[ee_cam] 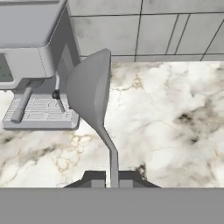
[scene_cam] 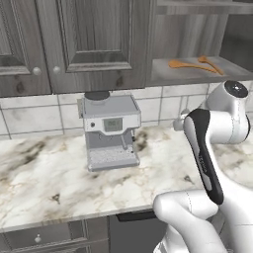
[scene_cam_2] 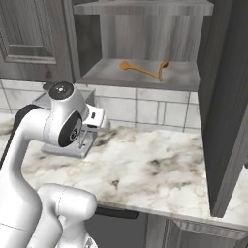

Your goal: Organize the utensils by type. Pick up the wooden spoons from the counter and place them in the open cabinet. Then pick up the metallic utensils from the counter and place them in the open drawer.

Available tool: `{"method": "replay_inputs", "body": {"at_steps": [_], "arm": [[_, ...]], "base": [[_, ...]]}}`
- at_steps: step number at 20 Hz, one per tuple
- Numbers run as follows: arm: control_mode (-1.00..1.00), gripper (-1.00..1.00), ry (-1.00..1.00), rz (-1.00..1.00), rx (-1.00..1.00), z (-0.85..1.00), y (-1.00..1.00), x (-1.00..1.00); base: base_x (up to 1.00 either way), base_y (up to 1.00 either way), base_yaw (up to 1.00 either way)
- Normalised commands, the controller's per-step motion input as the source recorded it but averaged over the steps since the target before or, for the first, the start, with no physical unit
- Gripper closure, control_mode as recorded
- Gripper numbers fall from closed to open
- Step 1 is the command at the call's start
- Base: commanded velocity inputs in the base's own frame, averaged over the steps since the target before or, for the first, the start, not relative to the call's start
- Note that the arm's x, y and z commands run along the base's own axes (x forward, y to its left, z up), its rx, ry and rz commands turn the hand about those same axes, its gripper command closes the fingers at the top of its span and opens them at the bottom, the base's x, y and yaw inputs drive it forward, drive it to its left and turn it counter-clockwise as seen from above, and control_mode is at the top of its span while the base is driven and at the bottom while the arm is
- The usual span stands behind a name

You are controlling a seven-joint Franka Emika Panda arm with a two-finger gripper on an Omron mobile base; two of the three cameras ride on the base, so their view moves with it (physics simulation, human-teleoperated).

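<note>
On my left stands the coffee machine (ee_cam: 35, 65), on the counter (scene_cam: 54, 180). In the hand view my gripper (ee_cam: 112, 177) is clenched on the handle of a metallic spoon (ee_cam: 89, 94), whose long axis runs straight out from the fingertips, bowl away from me. Both wooden spoons (scene_cam_2: 143, 70) already lie on the open cabinet's shelf (scene_cam_2: 106, 77). I judge the open drawer (scene_cam: 136, 216) lies below the counter edge, so the spoon must come back and down.

We see the marble counter (scene_cam: 44, 188) carrying a grey coffee machine (scene_cam: 109, 131) set against the tiled wall. To the right of the machine and above it, the open cabinet's shelf (scene_cam_2: 184, 77) holds both wooden spoons (scene_cam_2: 141, 70).
</note>
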Motion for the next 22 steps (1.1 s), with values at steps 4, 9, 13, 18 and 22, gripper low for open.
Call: {"method": "replay_inputs", "body": {"at_steps": [4, 9, 13, 18, 22], "arm": [[1.0, 1.0, 0.0, 0.0, 0.0, 0.0, 0.0, 0.0], [1.0, 1.0, 0.0, 0.0, 0.0, 0.0, 0.0, 0.0], [1.0, 1.0, 0.0, 0.0, 0.0, 0.0, 0.0, 0.0], [1.0, 1.0, 0.0, 0.0, 0.0, 0.0, 0.0, 0.0], [1.0, 1.0, 0.0, 0.0, 0.0, 0.0, 0.0, 0.0]], "base": [[-0.58, 0.0, -0.25], [-0.43, 0.0, -0.34], [-0.4, -0.22, -0.54], [-0.27, -0.43, -0.73], [-0.19, -0.49, -0.75]]}}
